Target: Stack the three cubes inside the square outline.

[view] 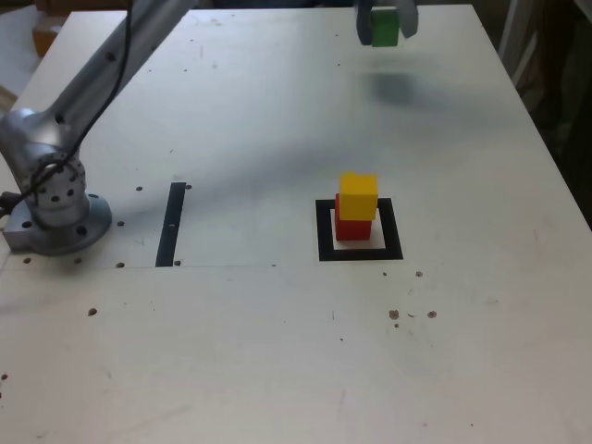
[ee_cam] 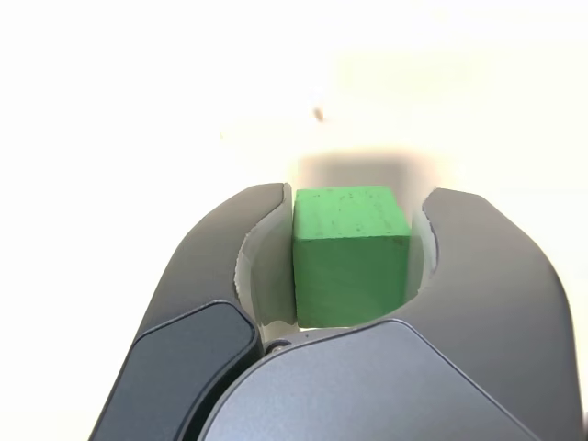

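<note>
The green cube (view: 385, 27) hangs above the far part of the table, held between the fingers of my gripper (view: 386, 20). Its shadow falls on the table just below. In the wrist view the green cube (ee_cam: 351, 255) fills the gap between the two dark jaws of the gripper (ee_cam: 354, 207), which is shut on it. The yellow cube (view: 358, 196) sits on top of the red cube (view: 351, 228), and that stack stands inside the black square outline (view: 324, 231), right of centre in the exterior view.
A straight black strip (view: 171, 223) lies on the table toward the exterior view's left. The arm's grey base (view: 55, 208) is bolted at the left edge. Small dark specks dot the pale table (view: 277, 351).
</note>
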